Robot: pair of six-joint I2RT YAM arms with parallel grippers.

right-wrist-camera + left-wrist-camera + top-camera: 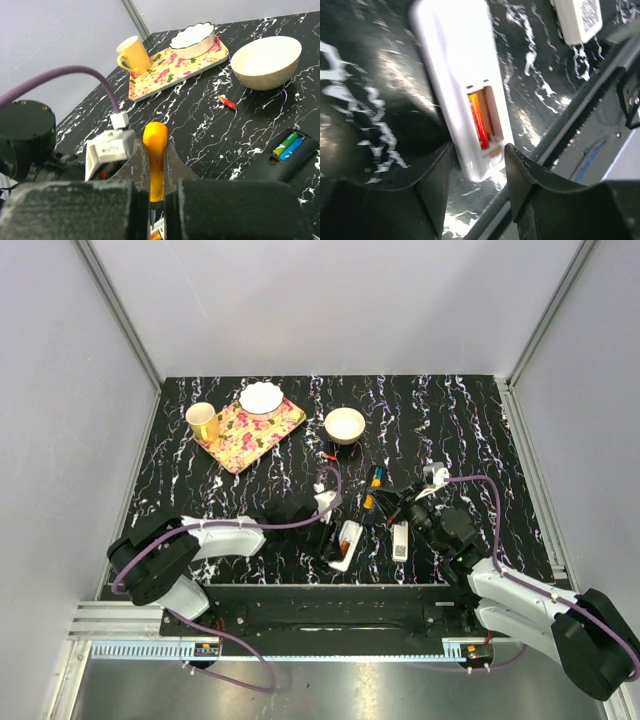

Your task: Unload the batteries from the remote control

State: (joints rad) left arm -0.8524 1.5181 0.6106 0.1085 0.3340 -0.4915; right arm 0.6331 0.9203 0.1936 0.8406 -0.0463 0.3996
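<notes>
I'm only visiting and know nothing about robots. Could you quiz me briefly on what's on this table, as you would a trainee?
1. Which does the right gripper hold? A) a metal spoon B) an orange round-tipped plastic stick C) a blue pen
2. True or false: the open compartment of the white plastic remote control between the fingers of the left gripper is empty.
3. Fill in: the black remote control holds a green battery and a ___ one.
Key: 1 B. 2 False: an orange-red cylindrical battery lies inside. 3 Blue battery.
</notes>
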